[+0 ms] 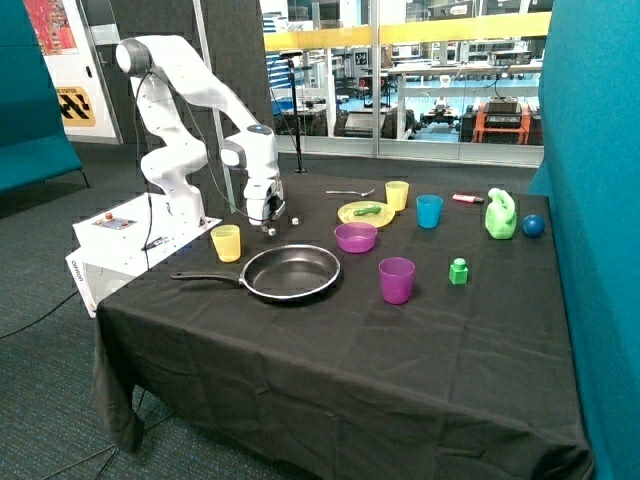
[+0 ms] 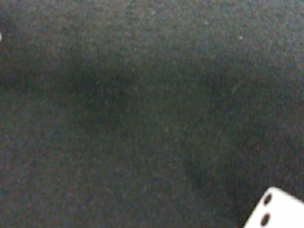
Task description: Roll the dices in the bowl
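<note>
- while the task is barely begun, as far as one can judge, the yellow cup (image 1: 226,242) stands at the near-left part of the worktop (image 1: 330,370), untouched.
- next over, the tool (image 1: 268,228) hangs low, almost on the black cloth, behind the frying pan (image 1: 290,272); whether it is open or closed, or has hold of anything, i cannot tell.
- one of the dices (image 1: 295,220) lies on the cloth just beside the tool; the wrist view shows a white die (image 2: 278,210) with two pips at the edge of its picture. a second die lies a little to the right of the tool.
- the bowl (image 1: 356,237) sits further along, between the pan and the yellow plate (image 1: 365,213), and looks empty of dice.
- the purple cup (image 1: 396,279), blue cup (image 1: 429,211) and green block (image 1: 458,271) stand beyond, well apart from the tool.
- left to do, by my reading: gather the dice and roll them into the bowl.
</note>
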{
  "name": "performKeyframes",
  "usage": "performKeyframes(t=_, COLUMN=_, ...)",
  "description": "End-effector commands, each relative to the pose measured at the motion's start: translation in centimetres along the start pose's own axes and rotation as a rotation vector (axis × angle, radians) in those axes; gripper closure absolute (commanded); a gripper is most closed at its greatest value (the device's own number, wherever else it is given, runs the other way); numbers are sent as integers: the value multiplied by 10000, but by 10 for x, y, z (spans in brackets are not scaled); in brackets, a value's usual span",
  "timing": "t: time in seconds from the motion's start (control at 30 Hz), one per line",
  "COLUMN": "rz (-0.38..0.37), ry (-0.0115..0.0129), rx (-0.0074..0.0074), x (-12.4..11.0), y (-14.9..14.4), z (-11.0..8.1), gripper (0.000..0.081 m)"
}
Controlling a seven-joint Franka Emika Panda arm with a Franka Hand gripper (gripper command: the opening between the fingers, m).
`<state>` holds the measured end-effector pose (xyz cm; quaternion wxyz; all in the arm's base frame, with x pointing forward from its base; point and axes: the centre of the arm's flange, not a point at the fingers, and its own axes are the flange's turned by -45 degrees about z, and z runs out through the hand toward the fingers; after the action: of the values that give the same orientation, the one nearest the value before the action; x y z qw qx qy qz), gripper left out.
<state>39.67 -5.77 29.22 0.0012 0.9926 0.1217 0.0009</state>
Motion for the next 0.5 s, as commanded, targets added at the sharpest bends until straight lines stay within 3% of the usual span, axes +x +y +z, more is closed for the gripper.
performKeyframes(t=0.0, rz=84, ry=-15, rx=26, x=3, y=0, z=10, gripper=478)
performKeyframes(t=0.47, rz=140, ry=-16, rx=26, x=7, y=2, z=9, gripper=511)
